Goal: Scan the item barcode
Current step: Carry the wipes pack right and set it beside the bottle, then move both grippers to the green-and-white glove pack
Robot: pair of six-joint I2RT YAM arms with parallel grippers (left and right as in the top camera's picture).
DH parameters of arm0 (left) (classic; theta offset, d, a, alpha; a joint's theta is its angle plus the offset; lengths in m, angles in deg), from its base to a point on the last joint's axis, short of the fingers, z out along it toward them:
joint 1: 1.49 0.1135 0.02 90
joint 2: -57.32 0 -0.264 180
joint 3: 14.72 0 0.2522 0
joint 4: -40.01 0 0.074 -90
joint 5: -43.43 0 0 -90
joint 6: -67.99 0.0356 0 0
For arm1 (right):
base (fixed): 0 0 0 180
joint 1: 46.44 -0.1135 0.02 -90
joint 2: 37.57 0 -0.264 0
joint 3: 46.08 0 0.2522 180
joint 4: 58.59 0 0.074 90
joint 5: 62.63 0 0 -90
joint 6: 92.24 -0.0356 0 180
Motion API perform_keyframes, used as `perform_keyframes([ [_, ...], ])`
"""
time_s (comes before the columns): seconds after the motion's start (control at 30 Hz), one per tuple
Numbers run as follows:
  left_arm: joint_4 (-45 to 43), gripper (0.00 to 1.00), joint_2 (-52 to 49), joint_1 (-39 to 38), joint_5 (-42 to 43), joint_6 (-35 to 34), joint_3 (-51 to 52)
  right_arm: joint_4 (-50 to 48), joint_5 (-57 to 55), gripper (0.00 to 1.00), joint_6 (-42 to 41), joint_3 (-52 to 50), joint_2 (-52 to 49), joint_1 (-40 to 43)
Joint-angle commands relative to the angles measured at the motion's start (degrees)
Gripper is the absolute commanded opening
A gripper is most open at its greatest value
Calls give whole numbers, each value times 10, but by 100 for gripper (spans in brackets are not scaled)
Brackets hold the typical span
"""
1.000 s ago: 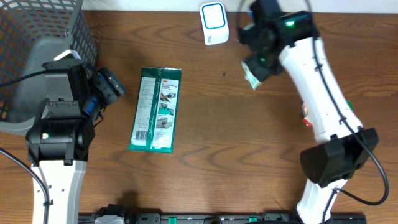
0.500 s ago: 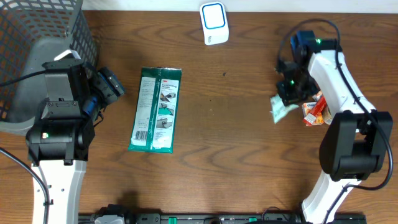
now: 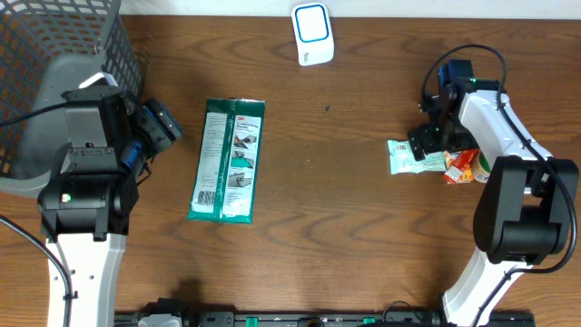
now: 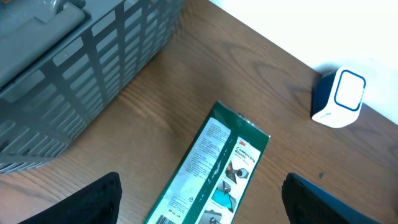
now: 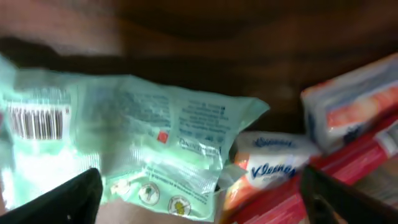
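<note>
The white and blue barcode scanner (image 3: pixel 311 34) stands at the table's far edge and also shows in the left wrist view as the scanner (image 4: pixel 339 99). A mint-green pouch (image 3: pixel 405 154) lies flat at the right, barcode up. My right gripper (image 3: pixel 430 139) hangs just over its right end, open, and the pouch (image 5: pixel 130 134) shows under its jaws. A long green 3M package (image 3: pixel 229 161) lies left of centre. My left gripper (image 3: pixel 166 127) waits open to its left, above the table, with the package (image 4: pixel 214 165) ahead of it.
A grey wire basket (image 3: pixel 64 64) fills the back left corner, seen as the basket (image 4: pixel 74 62) in the left wrist view. A Kleenex pack (image 5: pixel 273 158) and red-orange packets (image 3: pixel 463 165) lie against the pouch's right side.
The right arm swung from beside the scanner down to the right side with the mint pouch. Its jaws have opened and the pouch now lies on the table. The left arm is still.
</note>
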Motion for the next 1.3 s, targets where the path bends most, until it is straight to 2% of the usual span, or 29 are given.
perform_keyframes([
  [0.0,0,83,0,2,-5,1,0,-14,-22,99,-3,-3,0,1],
  [0.1,0,83,0,2,-5,1,0,-11,-19,99,-4,9,0,0],
  [0.2,0,83,0,2,-5,1,0,6,43,99,-4,28,3,-6],
  [0.37,0,84,0,2,-5,1,0,10,232,99,-4,55,4,-16],
  [0.53,0,83,0,2,-5,1,0,5,466,99,-4,53,4,-23],
  [0.73,0,83,0,2,-3,1,0,38,496,99,-6,50,4,-53],
  [0.77,0,87,0,2,-3,1,0,40,497,99,-9,46,4,-61],
  [0.8,-1,98,0,2,-3,1,0,40,497,99,-12,42,4,-68],
  [0.9,-2,98,0,2,0,1,0,38,496,99,-14,26,4,-96],
  [0.97,16,93,-2,2,14,1,0,33,496,99,-14,15,4,-117],
  [1.03,44,93,-9,2,17,1,1,25,494,99,-14,7,3,-135],
  [1.07,54,87,-14,2,17,1,3,19,494,99,-15,3,3,-143],
  [1.13,77,53,-29,-2,18,1,9,0,494,99,-16,-4,3,-161],
  [1.2,93,43,-48,-9,19,6,14,-28,494,99,-33,-11,3,-179],
  [1.27,104,39,-71,-22,18,24,19,-52,494,99,-58,-17,3,-195],
])
